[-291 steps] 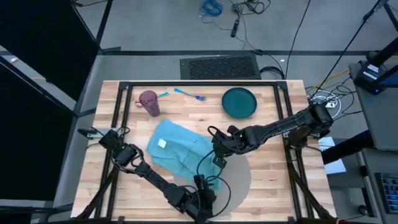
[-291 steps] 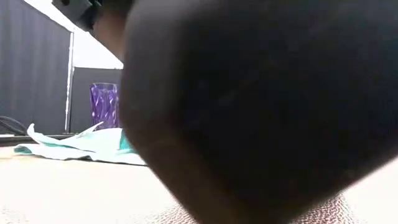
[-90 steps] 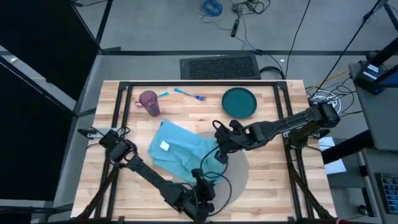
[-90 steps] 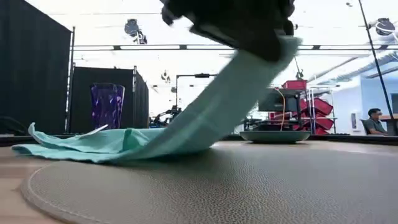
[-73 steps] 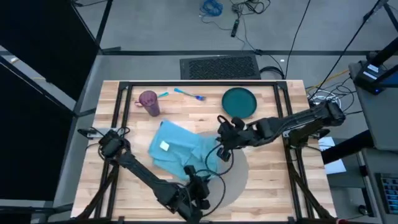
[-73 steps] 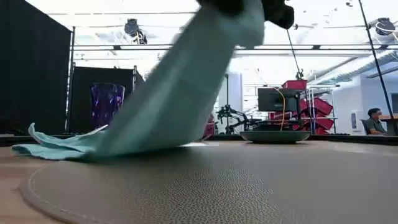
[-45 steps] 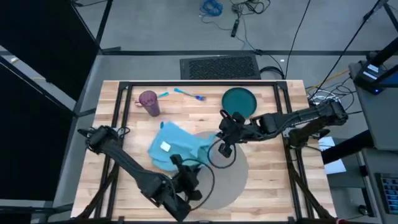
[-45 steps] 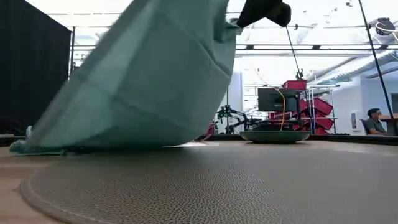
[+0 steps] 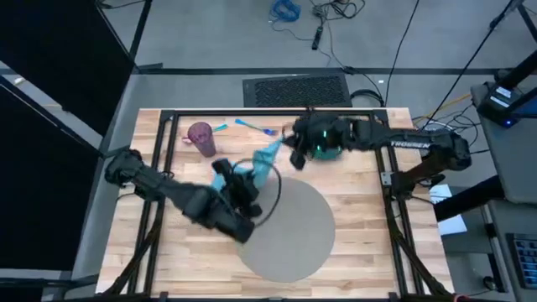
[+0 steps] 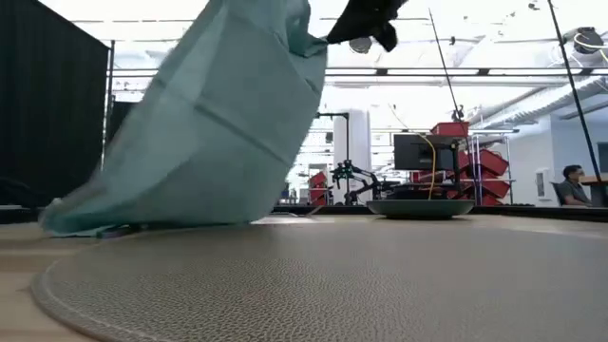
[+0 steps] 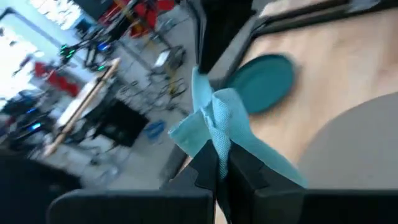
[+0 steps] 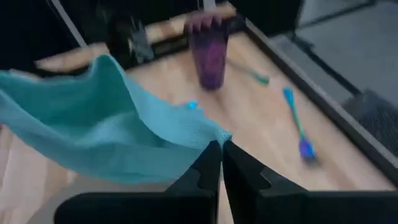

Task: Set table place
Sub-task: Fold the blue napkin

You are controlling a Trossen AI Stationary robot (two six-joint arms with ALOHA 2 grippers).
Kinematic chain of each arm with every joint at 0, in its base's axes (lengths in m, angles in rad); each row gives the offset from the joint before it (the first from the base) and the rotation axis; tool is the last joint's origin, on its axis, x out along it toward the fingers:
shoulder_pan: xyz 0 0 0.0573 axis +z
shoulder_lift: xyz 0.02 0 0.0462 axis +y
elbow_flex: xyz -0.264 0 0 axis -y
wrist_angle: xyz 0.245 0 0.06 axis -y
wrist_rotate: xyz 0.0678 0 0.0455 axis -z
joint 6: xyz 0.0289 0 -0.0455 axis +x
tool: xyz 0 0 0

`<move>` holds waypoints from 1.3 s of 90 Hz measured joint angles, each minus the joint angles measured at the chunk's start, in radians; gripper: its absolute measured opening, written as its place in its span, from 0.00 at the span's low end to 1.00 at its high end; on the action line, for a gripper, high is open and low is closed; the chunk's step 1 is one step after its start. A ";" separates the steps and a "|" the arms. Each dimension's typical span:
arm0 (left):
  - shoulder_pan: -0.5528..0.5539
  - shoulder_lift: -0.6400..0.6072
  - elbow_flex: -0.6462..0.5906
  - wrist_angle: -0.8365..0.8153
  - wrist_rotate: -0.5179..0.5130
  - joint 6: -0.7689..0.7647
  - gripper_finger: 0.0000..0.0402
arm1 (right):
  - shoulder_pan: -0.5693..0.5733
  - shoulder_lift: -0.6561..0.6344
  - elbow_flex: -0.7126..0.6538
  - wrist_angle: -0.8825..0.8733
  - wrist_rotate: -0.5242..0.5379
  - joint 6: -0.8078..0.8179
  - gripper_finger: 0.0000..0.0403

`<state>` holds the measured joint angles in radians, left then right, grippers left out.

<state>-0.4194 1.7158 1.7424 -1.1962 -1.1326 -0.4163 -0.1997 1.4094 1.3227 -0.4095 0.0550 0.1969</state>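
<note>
Both grippers pinch one teal cloth (image 9: 262, 164), lifted off the table (image 9: 361, 226) at centre frame: left gripper (image 9: 238, 180) clamped on its lower-left end, right gripper (image 9: 289, 152) clamped on the upper-right end, beside the teal plate (image 9: 329, 134). We see the grey placemat (image 9: 289, 226) lying bare at lower centre. Purple cup (image 9: 200, 138) upper left; the utensils (image 9: 252, 127) next to it look like a fork and spoon, we think.

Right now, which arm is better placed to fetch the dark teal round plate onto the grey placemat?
Right, probably. The right gripper hangs beside the dark teal round plate; the left gripper sits farther off, by the grey round placemat. Both are shut on the teal cloth, so it must let go first.
</note>
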 joint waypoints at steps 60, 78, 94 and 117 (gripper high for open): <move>0.089 -0.247 -0.001 0.591 0.040 0.612 0.00 | -0.047 0.000 0.412 -0.306 -0.058 -0.123 0.00; 0.092 -0.264 0.000 0.546 0.044 0.574 0.00 | -0.055 0.000 0.417 -0.303 -0.057 -0.116 0.00; 0.096 -0.249 0.000 0.511 0.059 0.554 0.00 | -0.064 0.000 0.417 -0.275 -0.054 -0.135 0.00; 0.190 -0.249 0.000 0.469 0.059 0.578 0.00 | -0.180 0.010 0.417 -0.224 -0.059 -0.185 0.00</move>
<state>-0.2294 1.4666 1.7425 -0.7276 -1.0735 0.1618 -0.3801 1.4193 1.7401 -0.6335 -0.0035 0.0120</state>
